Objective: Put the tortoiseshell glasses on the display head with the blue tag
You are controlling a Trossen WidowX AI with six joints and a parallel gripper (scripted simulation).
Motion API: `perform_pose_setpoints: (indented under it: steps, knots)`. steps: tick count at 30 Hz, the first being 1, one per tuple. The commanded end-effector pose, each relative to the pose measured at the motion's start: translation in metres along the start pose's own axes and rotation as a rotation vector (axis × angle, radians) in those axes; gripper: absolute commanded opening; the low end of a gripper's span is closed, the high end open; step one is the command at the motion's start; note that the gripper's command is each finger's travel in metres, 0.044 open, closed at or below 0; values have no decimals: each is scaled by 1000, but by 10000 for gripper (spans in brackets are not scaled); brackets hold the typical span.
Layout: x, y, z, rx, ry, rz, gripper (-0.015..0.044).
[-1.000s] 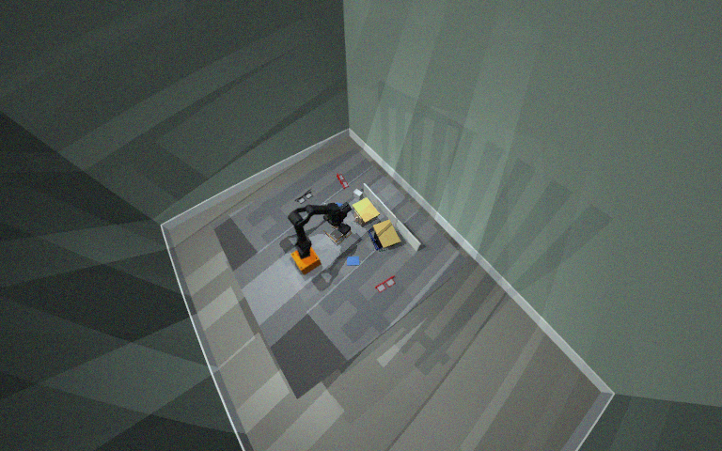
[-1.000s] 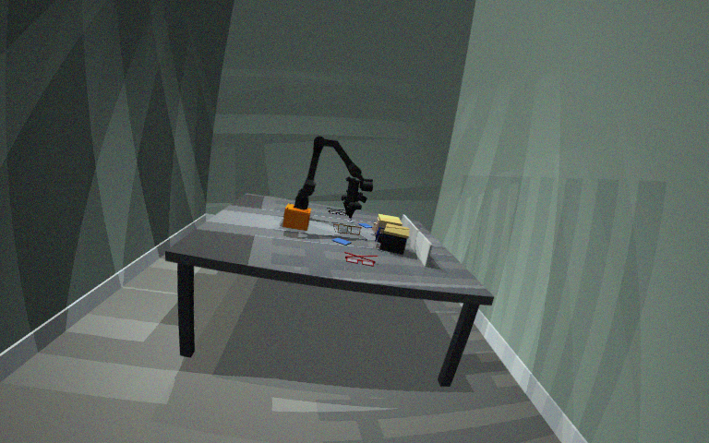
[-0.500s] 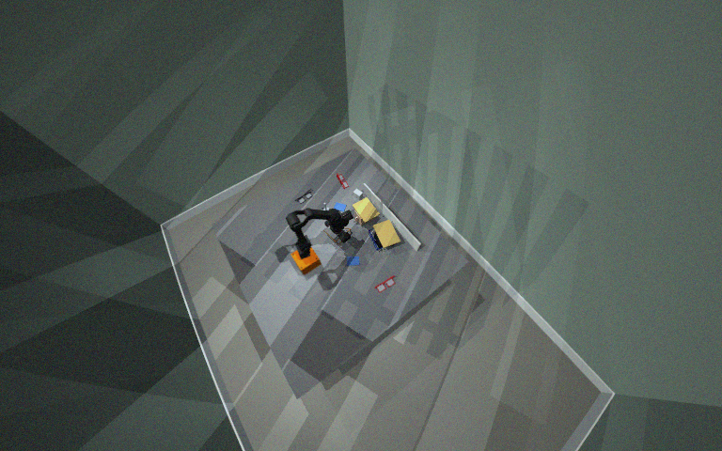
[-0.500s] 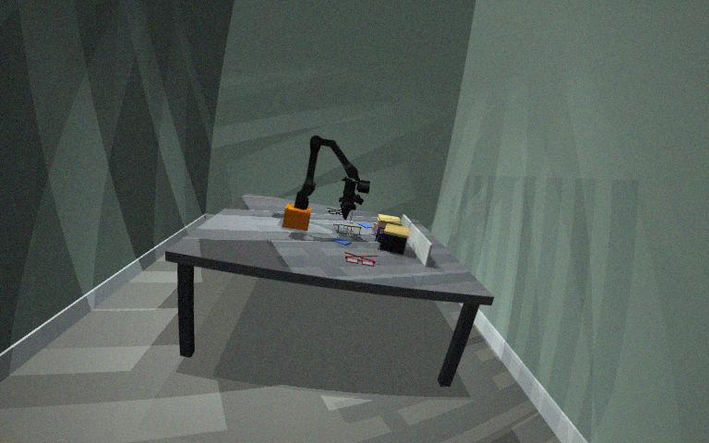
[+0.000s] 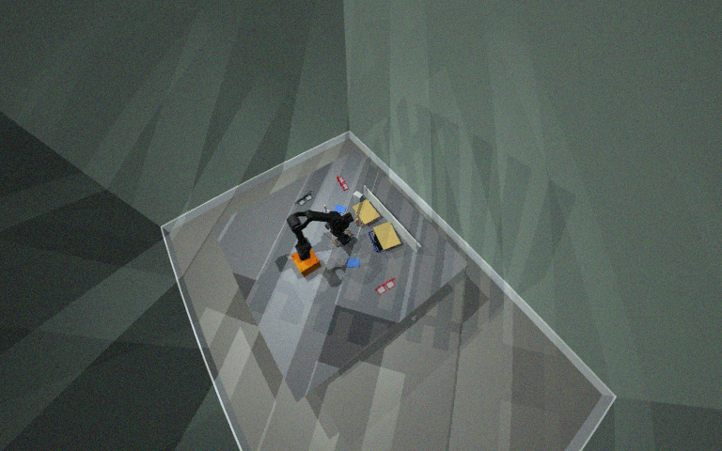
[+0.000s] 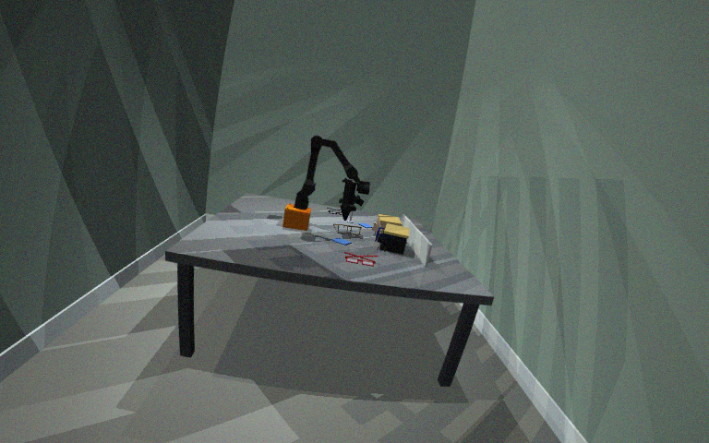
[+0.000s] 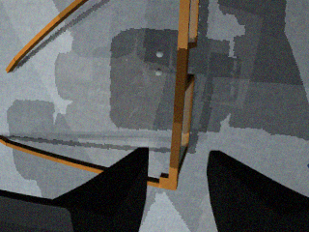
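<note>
End effector [image 7: 176, 184] part-open, straddling tortoiseshell glasses [image 7: 183, 91]

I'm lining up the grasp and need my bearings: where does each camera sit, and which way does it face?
Top: high overhead, looking down at the grey table; whole black arm on its orange base.
Exterior: room level beyond the table's front, facing arm and two yellow-topped display heads.
Wrist: on the gripper, looking down; both dark fingers open, straddling the tortoiseshell glasses.
Exterior and wrist share those glasses.
</note>
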State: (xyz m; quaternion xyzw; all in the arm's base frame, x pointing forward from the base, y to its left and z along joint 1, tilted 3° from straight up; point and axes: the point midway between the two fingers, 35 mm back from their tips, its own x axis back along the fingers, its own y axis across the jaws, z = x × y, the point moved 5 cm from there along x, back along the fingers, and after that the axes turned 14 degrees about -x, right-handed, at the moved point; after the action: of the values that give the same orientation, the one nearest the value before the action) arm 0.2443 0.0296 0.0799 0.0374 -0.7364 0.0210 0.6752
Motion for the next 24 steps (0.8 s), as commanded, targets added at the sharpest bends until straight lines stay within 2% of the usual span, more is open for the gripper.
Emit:
perform_pose_setpoints:
  steps: [1, 24]
  knots:
    - [-8, -1, 1, 3, 7, 5, 120]
    - [-46, -4, 1, 3, 7, 5, 120]
